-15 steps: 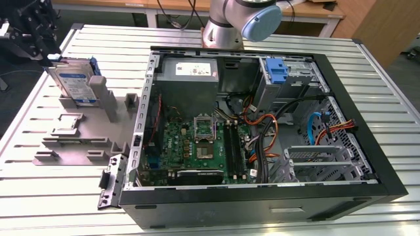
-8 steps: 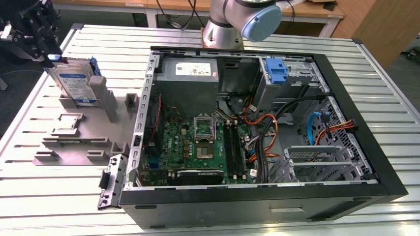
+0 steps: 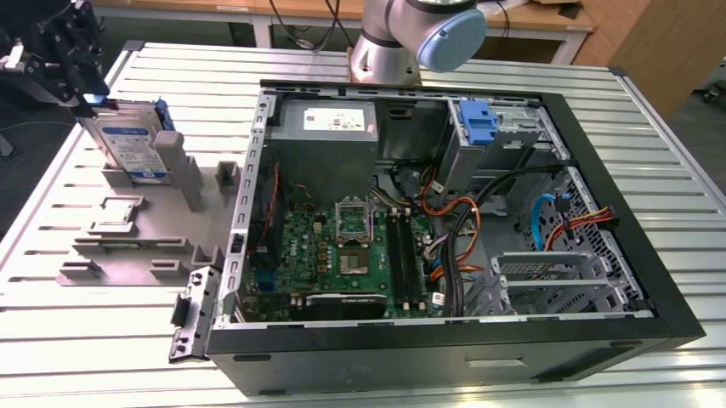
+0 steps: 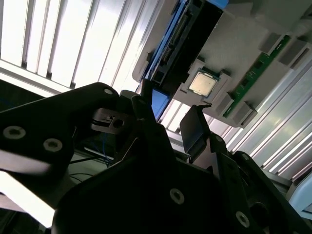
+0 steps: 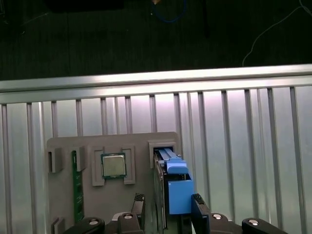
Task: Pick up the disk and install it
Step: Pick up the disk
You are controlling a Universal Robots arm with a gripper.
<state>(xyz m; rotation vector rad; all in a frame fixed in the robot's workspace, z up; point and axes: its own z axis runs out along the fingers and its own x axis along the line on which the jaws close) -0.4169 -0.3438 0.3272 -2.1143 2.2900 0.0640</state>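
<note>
Grab step: line the hand point(image 3: 82, 95) up square with the disk point(image 3: 132, 144); press evenly on its two flat sides; stay off the chip point(image 5: 113, 165)
Hand: at the exterior view's left, right on top of the disk; partly open; one finger point(image 5: 139, 200) on each side of the blue frame; I think it is not squeezing yet
Disk: stands on its edge in the grey holder point(image 3: 125, 255) on the worktop point(image 3: 68, 340)
Chip: flat in the holder, near the disk
Computer case point(image 3: 681, 314): at the exterior view's right; lid off; well apart from the disk
</note>
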